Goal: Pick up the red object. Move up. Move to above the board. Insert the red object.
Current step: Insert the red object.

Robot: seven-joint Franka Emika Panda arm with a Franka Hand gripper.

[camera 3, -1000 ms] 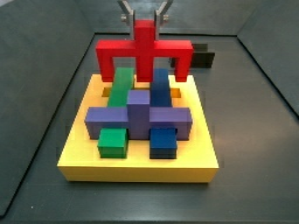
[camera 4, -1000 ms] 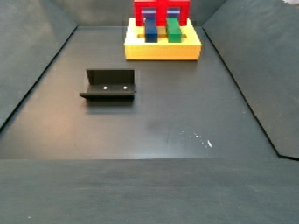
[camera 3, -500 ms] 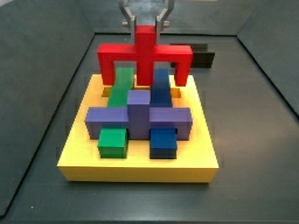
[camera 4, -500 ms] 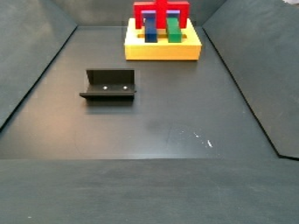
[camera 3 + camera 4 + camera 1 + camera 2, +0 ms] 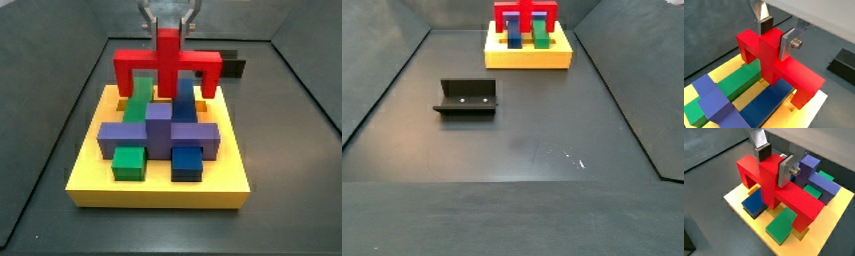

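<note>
Lowered slightly since earlier, the red object (image 5: 166,65), clamped by its stem in the gripper (image 5: 167,27), hangs over the board (image 5: 160,190)'s rear; misaligned legs could jam on slot edges.

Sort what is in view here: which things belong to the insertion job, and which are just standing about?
Part of the job:
- red object, held by its stem over the board
- gripper, shut on the red object's stem
- board, yellow, under the red object

Just there:
- green blocks, blue blocks and purple block on the board
- fixture on the floor, apart from the board
</note>
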